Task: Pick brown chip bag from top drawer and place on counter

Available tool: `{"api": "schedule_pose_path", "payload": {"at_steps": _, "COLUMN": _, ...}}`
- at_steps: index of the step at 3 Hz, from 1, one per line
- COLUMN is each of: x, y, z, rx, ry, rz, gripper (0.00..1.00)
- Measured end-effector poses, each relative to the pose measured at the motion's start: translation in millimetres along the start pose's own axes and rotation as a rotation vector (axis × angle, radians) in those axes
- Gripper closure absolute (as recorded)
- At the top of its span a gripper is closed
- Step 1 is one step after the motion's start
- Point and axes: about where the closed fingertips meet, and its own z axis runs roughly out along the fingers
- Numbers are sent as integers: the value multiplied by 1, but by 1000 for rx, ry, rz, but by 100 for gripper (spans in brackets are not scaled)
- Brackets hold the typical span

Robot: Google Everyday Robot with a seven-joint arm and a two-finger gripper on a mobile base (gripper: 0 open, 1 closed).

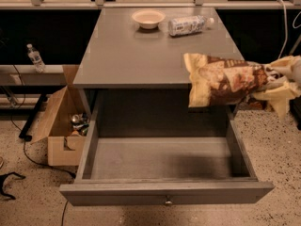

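Observation:
The brown chip bag (225,81) hangs in the air at the right, level with the front right edge of the counter (141,55) and above the right side of the top drawer (164,192). My gripper (280,73) reaches in from the right edge of the camera view and is shut on the bag's right end, holding it roughly level. The bag's pale yellow left end overlaps the counter's front edge, right of its middle, in the picture. The drawer is pulled fully open, and its grey floor shows nothing inside.
A white bowl (148,18) and a white-labelled plastic bottle (188,25) lying on its side sit at the back of the counter. An open cardboard box (59,121) stands on the floor to the left of the drawer. A small bottle (35,58) stands on a shelf at the far left.

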Motion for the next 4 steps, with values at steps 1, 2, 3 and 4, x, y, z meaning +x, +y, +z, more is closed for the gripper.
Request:
{"api": "schedule_pose_path", "payload": {"at_steps": 1, "x": -6, "y": -36, "z": -3, "rx": 72, "ry": -5, "rz": 92, "gripper": 100}}
{"api": "schedule_pose_path", "payload": {"at_steps": 2, "x": -12, "y": -71, "z": 16, "rx": 113, "ry": 21, "rz": 174, "gripper": 100}}
{"api": "schedule_pose_path", "payload": {"at_steps": 3, "x": -17, "y": -99, "z": 63, "rx": 119, "ry": 73, "rz": 230, "gripper": 100}}
{"api": "schedule_pose_path", "payload": {"at_steps": 4, "x": -15, "y": -120, "z": 115, "rx": 115, "ry": 124, "rz": 270, "gripper": 100}}
